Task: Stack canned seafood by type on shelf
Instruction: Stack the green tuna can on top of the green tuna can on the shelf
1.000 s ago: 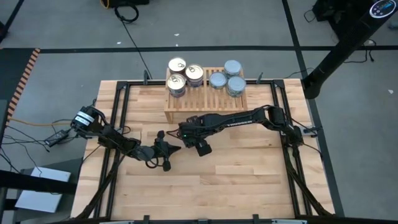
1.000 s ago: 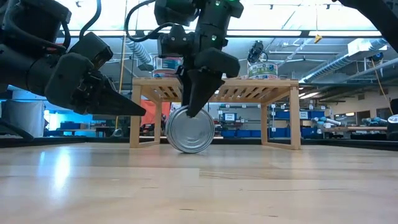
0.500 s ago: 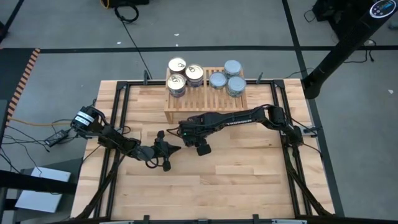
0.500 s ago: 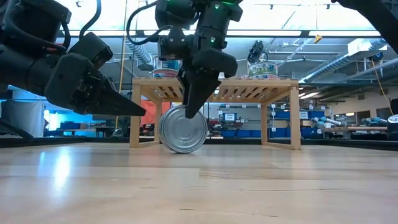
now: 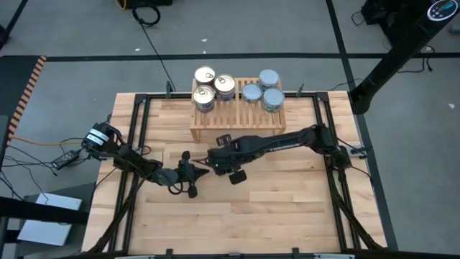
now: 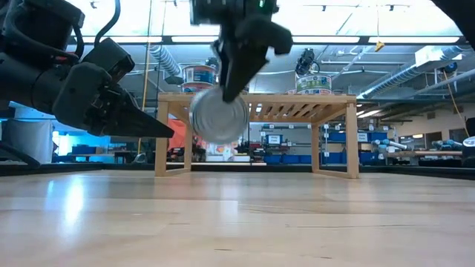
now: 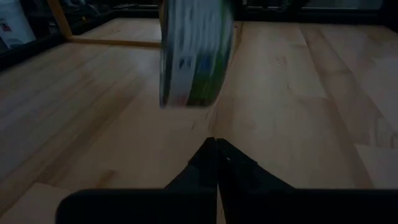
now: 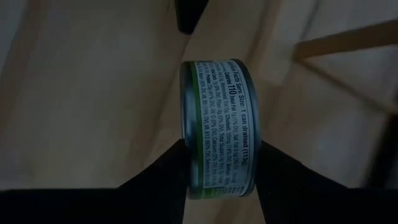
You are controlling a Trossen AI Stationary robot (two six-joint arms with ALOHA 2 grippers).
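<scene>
My right gripper [image 5: 215, 161] [image 8: 219, 144] hangs over the middle of the table, in front of the shelf [image 5: 237, 115], and is shut on one tin [image 6: 217, 119] with a green label [image 8: 217, 124]. That tin is off the planks, at the height of the shelf's top [image 6: 256, 97]. Several other tins stand on the slatted top in two groups: gold-topped ones [image 5: 205, 75] on the left, blue-grey ones [image 5: 268, 78] on the right. My left gripper [image 5: 205, 171] [image 7: 216, 145] is shut and hovers low, just left of the held tin [image 7: 194, 56]. My right gripper pinches the tin between its two fingers [image 8: 169, 167], one on each flat face, near the tin's upper edge [image 6: 225, 95]. The fingers come from above, pointing down. The tin stands on edge in the hold, lifted clear of the table, with its labelled side wall [image 8: 219, 93] toward the wrist camera.
Black frame rails [image 5: 136, 122] run along the table's left and right sides. Bare planks [image 5: 273, 208] lie on the near half of the table. The shelf stands on legs [image 6: 162, 141] with an open space below its top.
The tin stood on its edge on the planks, between the open fingers of my right gripper, and shifted slightly toward the table's left. Then my right gripper rose and carried it straight up, clear of the table, to shelf-top height. The left arm kept still.
</scene>
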